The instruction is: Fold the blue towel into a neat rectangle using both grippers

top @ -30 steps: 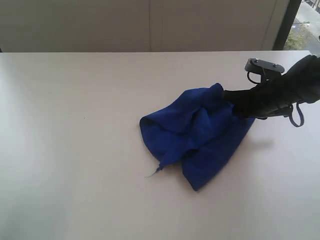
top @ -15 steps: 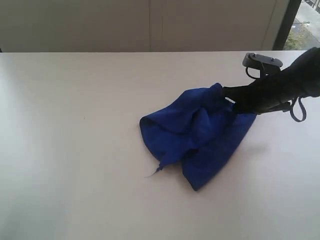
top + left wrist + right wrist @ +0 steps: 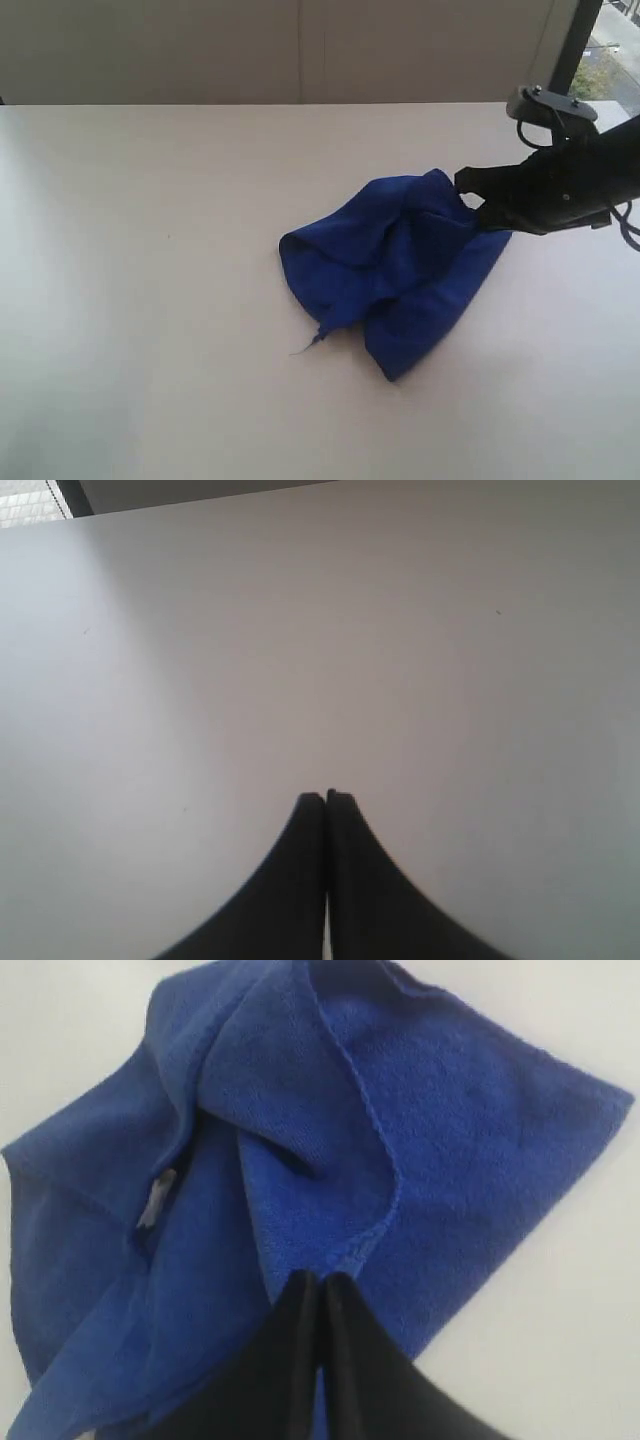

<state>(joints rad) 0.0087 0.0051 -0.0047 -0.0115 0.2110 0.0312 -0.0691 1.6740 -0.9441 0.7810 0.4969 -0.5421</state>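
The blue towel (image 3: 395,270) lies crumpled on the table (image 3: 150,300), right of centre. The right gripper (image 3: 320,1276) is closed at its stitched hem, perhaps pinching it to pull it flat. The left gripper (image 3: 326,797) is closed too, over the table and away from the towel.

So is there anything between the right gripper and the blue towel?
Nothing. In the right wrist view the right gripper, shut, meets the blue towel at its stitched edge; no table shows between them.

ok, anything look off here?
The blue towel lies bunched in a rumpled heap, layers overlapping askew, a loose thread trailing from one corner. The right gripper is shut at its stitched edge; the left gripper is shut over the table with no cloth in its view.
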